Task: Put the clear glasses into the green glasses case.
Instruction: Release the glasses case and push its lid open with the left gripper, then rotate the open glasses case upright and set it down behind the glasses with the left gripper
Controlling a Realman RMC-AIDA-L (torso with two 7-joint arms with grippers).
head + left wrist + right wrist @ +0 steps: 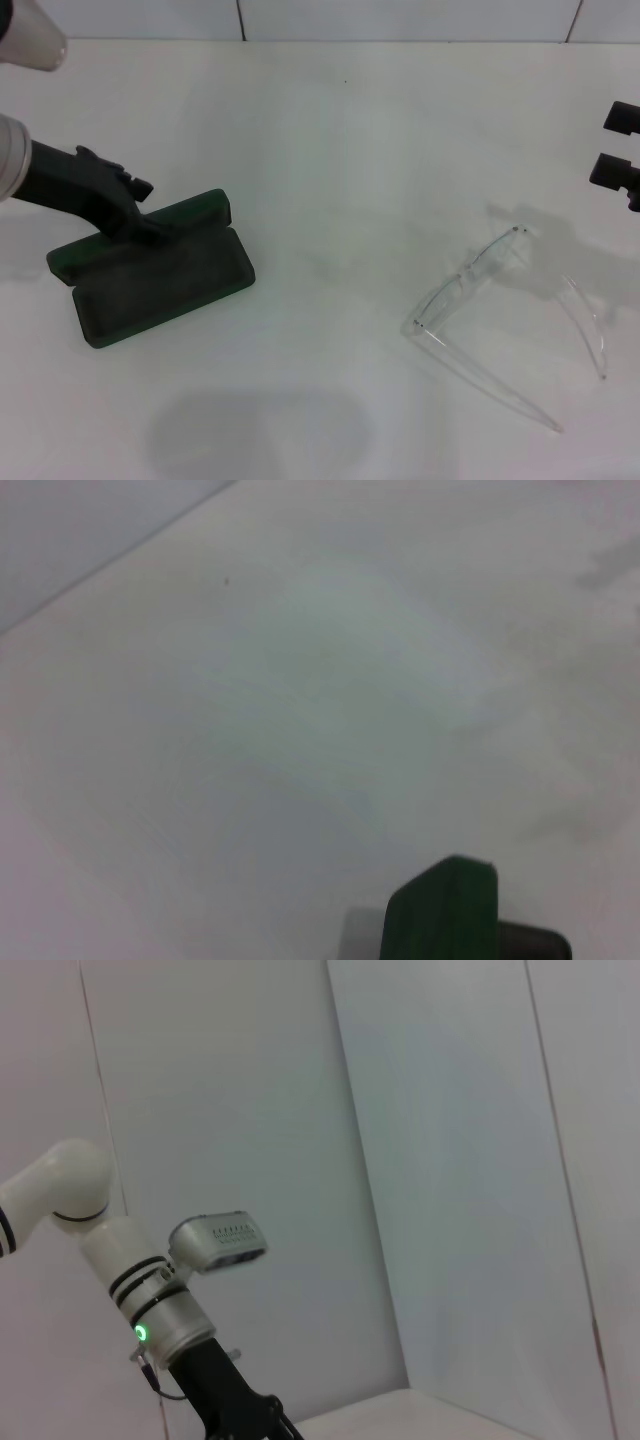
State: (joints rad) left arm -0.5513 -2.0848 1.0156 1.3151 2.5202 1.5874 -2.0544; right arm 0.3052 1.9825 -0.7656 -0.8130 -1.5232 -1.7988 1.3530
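Note:
The green glasses case [160,285] lies open at the left of the white table, dark lining facing up and its lid [195,212] folded toward the back. My left gripper [145,228] reaches in from the left and is open above the lid near the hinge. One corner of the green lid [445,910] shows in the left wrist view. The clear glasses [470,275] lie on the table at the right, arms unfolded and pointing toward the front edge. My right gripper [618,145] hangs open at the far right, above and behind the glasses, touching nothing.
A white tiled wall [400,18] runs along the back of the table [330,150]. The right wrist view shows only the wall, my left arm [150,1300] and a bit of the table.

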